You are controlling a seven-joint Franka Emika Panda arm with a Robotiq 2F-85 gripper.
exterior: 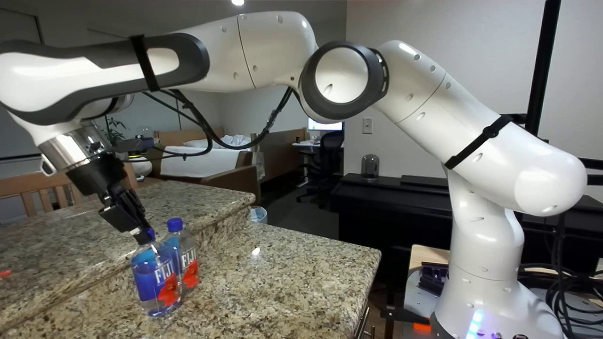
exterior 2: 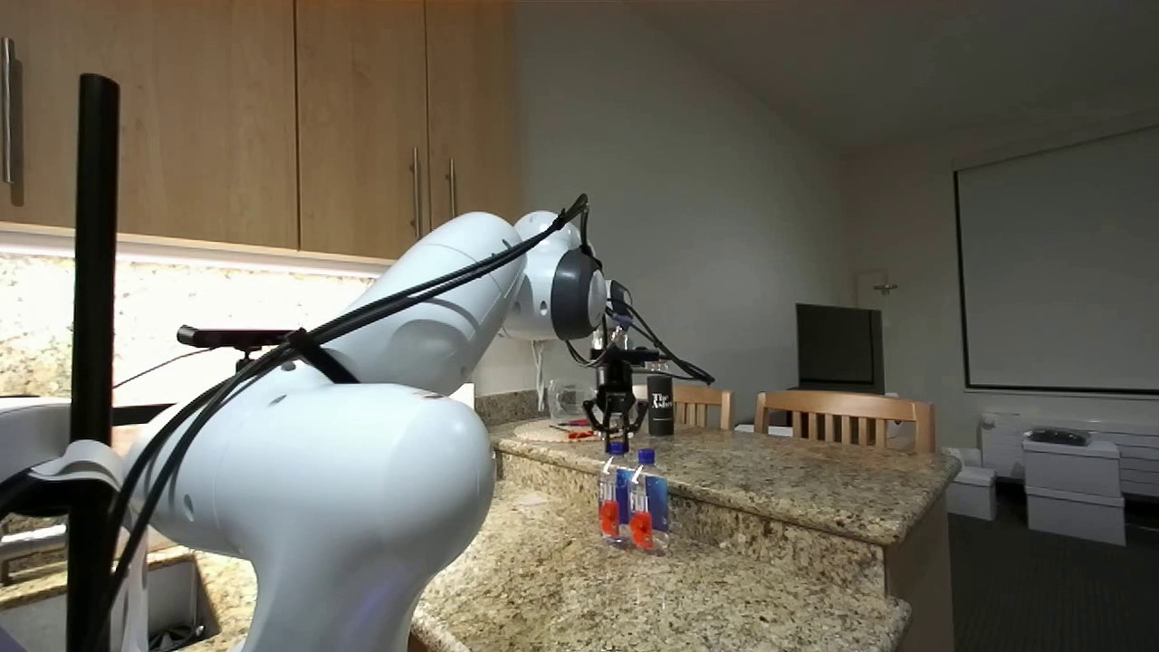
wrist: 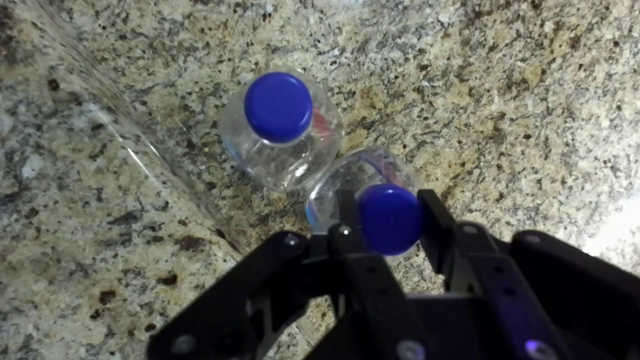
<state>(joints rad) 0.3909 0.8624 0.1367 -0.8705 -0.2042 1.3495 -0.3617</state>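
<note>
Two clear FIJI water bottles with blue caps stand side by side on the lower granite counter (exterior: 292, 278). My gripper (wrist: 389, 217) is shut on the blue cap (wrist: 390, 220) of the nearer bottle (exterior: 155, 282), with one black finger (wrist: 436, 225) against each side. In an exterior view that bottle (exterior 2: 613, 498) is the left one, below the gripper (exterior 2: 616, 441). Its base appears to rest on the counter, without a visible gap. The second bottle (exterior: 190, 259) is upright just beside it; in the wrist view its cap (wrist: 278, 107) is up and left, and the two bodies almost touch.
A raised granite ledge (exterior 2: 770, 462) runs right beside the bottles. On it are a black canister (exterior 2: 660, 405), a round mat (exterior 2: 536, 431) and small red items (exterior 2: 579, 435). Wooden chairs (exterior 2: 847, 412) stand behind the ledge. A sink (exterior 2: 167, 602) lies near the arm's base.
</note>
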